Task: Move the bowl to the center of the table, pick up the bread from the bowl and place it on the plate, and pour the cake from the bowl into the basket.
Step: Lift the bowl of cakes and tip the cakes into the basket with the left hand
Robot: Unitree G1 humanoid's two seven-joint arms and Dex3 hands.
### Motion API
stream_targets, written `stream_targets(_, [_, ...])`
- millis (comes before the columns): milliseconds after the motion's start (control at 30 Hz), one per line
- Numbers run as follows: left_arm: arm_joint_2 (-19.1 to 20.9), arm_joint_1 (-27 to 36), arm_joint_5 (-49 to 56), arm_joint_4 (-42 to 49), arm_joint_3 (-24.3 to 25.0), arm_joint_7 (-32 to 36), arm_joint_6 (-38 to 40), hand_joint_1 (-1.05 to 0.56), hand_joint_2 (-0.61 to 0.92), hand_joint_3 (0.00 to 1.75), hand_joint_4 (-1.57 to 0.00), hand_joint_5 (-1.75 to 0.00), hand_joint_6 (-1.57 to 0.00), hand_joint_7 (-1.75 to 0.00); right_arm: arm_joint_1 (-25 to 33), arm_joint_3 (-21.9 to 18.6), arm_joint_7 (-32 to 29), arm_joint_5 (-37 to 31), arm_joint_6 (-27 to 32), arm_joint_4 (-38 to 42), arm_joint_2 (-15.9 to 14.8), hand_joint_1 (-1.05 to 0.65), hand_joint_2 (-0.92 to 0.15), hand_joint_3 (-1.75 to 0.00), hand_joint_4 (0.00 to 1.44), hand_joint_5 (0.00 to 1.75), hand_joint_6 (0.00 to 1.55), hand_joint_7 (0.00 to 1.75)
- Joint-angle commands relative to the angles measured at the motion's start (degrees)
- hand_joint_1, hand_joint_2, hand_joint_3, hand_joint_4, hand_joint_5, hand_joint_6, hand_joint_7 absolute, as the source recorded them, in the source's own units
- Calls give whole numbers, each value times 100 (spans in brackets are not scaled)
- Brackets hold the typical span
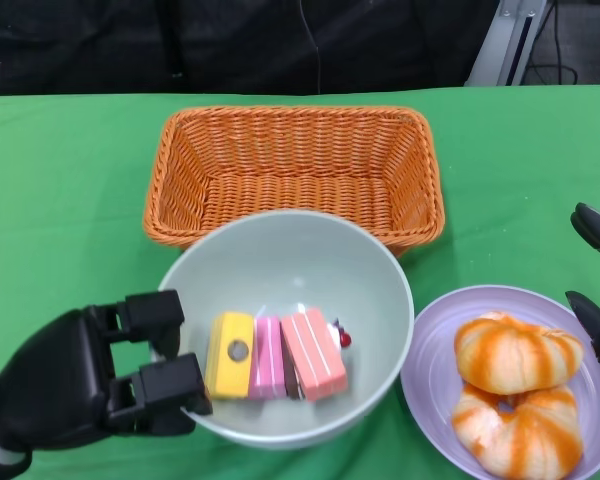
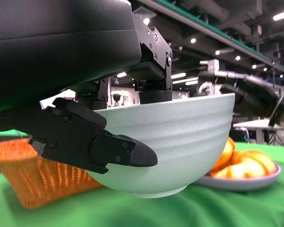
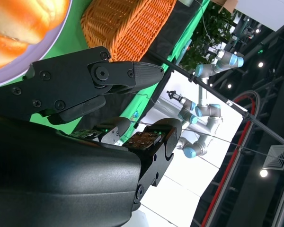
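A pale green bowl [image 1: 280, 260] is held above mid-table, in front of the basket. My left hand [image 1: 90, 380] grips its left rim, fingers [image 2: 109, 149] on either side of the wall [image 2: 180, 142]. In the left wrist view the bowl's base looks clearly off the cloth. Inside lie cake slices [image 1: 277, 355], yellow, pink and salmon. Two orange-striped breads [image 1: 515, 350] sit on the lilac plate [image 1: 430, 370] to the right. My right hand [image 3: 85, 94] hovers at the plate's right side with fingers [image 1: 592, 228] apart, holding nothing.
An orange wicker basket [image 1: 290, 160] stands just behind the bowl, nothing visible in it. A green cloth covers the table. The plate's left rim nearly touches the bowl in the head view.
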Motion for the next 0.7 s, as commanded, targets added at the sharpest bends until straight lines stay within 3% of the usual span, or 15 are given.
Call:
stream_targets(33, [176,141,-181,-203,222,-115,-69,-23,92,33,-59,-175,-60,-146,-109,-69,-139,-52,17,29,-43,-37,-92,-37,72,18,55,2])
stream_targets(700, [190,380,-538,-554,921,-657,-408,-23,92,39,-58,-175,-53,-154,-68,-46,-248,-228,40,5,-104,-38,-92,-34,70,17,56,2])
